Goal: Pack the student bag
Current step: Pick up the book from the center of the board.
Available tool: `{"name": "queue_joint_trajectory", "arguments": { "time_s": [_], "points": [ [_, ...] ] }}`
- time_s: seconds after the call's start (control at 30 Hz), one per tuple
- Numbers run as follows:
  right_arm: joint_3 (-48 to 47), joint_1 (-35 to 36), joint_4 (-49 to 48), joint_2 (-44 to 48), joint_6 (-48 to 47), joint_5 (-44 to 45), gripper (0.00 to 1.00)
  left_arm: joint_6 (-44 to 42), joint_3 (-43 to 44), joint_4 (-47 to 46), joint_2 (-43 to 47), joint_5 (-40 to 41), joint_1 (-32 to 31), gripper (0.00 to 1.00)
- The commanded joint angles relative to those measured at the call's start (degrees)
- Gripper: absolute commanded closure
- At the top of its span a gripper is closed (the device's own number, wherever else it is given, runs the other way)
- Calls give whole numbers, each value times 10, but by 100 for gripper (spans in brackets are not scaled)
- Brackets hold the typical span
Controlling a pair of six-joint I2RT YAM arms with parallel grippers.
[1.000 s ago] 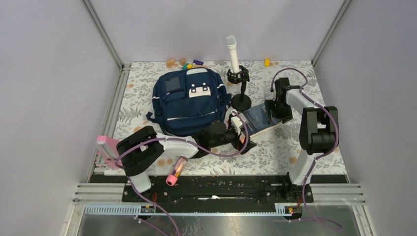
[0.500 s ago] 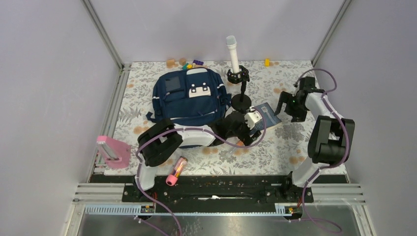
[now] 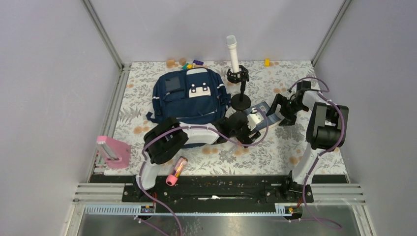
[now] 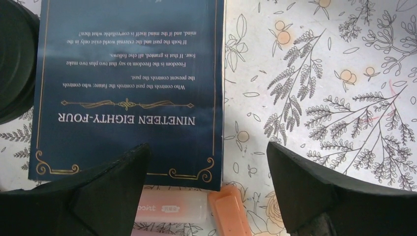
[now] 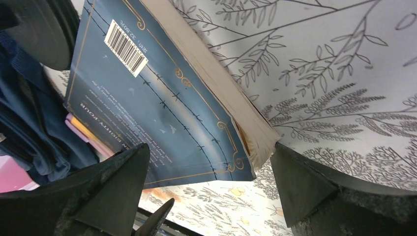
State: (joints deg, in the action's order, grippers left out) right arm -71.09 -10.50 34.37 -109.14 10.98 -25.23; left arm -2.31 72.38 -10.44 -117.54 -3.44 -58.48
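Note:
The navy student bag lies at the back left of the table, and its edge shows in the right wrist view. A dark blue book, "Nineteen Eighty-Four", lies flat just right of the bag. My left gripper is open over the book's near edge; a pink-orange highlighter lies right below it, between my jaws. My right gripper is open at the book's right corner, which sits between its fingers without being clamped.
A microphone stand with a white microphone stands right behind the book. A pink box sits at the left edge and a pink tube near the front. Small blocks lie along the back.
My right gripper opened wider, swung right, then came back to the book's right corner. The book shifted toward the stand. My left arm reached right to the book's near edge.

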Motion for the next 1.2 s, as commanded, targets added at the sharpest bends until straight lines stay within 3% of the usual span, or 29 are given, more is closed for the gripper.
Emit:
{"name": "queue_joint_trajectory", "arguments": {
  "time_s": [0.0,0.23,0.5,0.7,0.87,1.0,1.17],
  "points": [
    [-10,4,-19,-24,14,-89,1,16,34,19,-20,-37,22,10],
    [17,5,-93,-8,79,-169,4,12,58,44,-35,-67,30,16],
    [60,36,-210,18,186,-183,14,21,67,54,-38,-41,29,13],
    [120,64,-363,34,295,-175,42,22,65,56,-34,-19,25,11],
    [141,76,-406,41,327,-161,69,22,56,53,-25,-3,23,11],
    [166,76,-415,69,331,-155,100,29,27,25,7,24,22,10],
    [208,76,-407,137,341,-136,100,55,-21,-20,59,122,13,7]
  ]
}}
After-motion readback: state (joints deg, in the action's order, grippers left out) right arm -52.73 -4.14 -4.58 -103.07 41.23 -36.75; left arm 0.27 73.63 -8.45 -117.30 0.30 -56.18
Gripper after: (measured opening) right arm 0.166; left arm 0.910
